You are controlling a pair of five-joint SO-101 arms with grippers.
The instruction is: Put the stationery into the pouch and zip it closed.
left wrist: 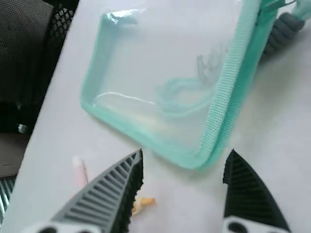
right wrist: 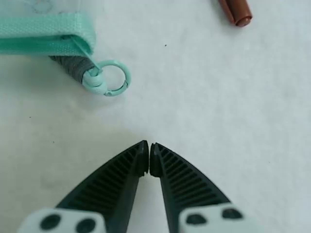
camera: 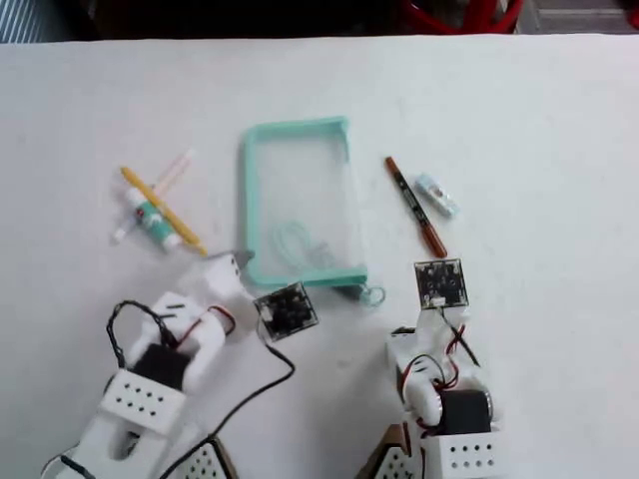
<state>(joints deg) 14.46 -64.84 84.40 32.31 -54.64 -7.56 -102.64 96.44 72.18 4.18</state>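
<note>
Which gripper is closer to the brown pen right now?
Right. The right gripper, shut, sits a little short of one end of the brown pen. The left gripper, open, is at a corner of the pouch, across it from the pen.

A clear pouch (camera: 300, 200) with a mint-green border lies flat in the middle of the bench (camera: 539, 110). A small green ring (camera: 371, 294) sits at its near corner. On the left, a yellow pencil (camera: 190, 238), a pale pink pen (camera: 175, 170) and a white tube (camera: 152, 220) lie crossed together. On the right lies a brown pen (camera: 416, 207), and just beside it a small white and blue piece (camera: 436, 195).
</note>
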